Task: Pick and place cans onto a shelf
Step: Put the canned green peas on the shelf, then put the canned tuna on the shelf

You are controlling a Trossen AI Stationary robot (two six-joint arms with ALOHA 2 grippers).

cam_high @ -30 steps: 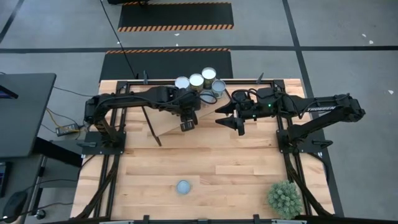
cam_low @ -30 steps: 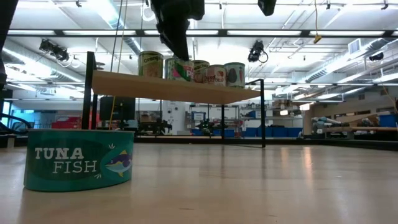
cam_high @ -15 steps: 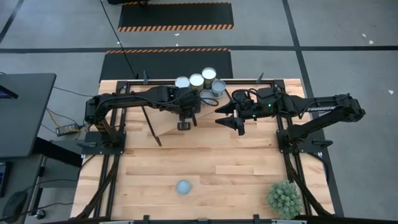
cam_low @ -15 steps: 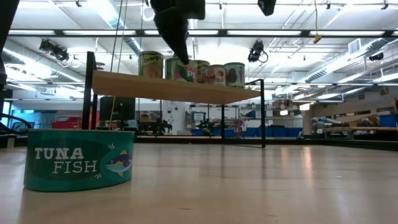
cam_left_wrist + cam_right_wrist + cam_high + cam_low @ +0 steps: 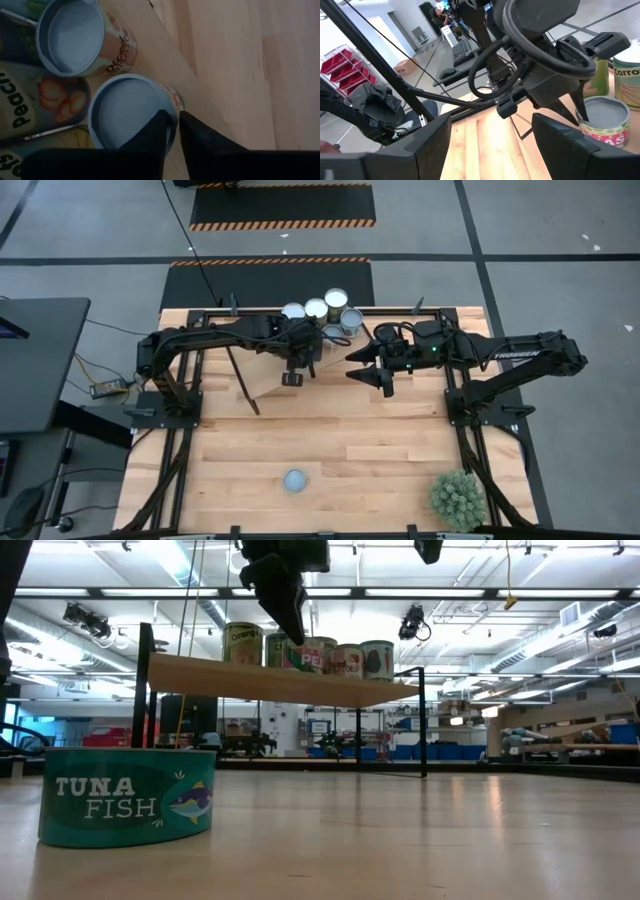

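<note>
Fingers (image 5: 165, 132) of left gripper (image 5: 292, 377) nearly closed, gripping nothing, tips at rim of a can (image 5: 131, 111) on the shelf (image 5: 275, 682). Right gripper (image 5: 383, 379) just beside shelf, fingers spread, empty. Cans (image 5: 316, 309) crowd shelf's far end. Tuna can (image 5: 294, 480) on worktop (image 5: 380, 455), well apart from shelf; plant (image 5: 458, 499) too. Workshop room behind.

Several upright cans (image 5: 322, 656) are grouped on the far part of the light wooden shelf (image 5: 270, 682), which is carried on thin black legs. One low teal tuna can (image 5: 128, 795) is seen standing apart on the counter (image 5: 360, 450), near its front edge.
</note>
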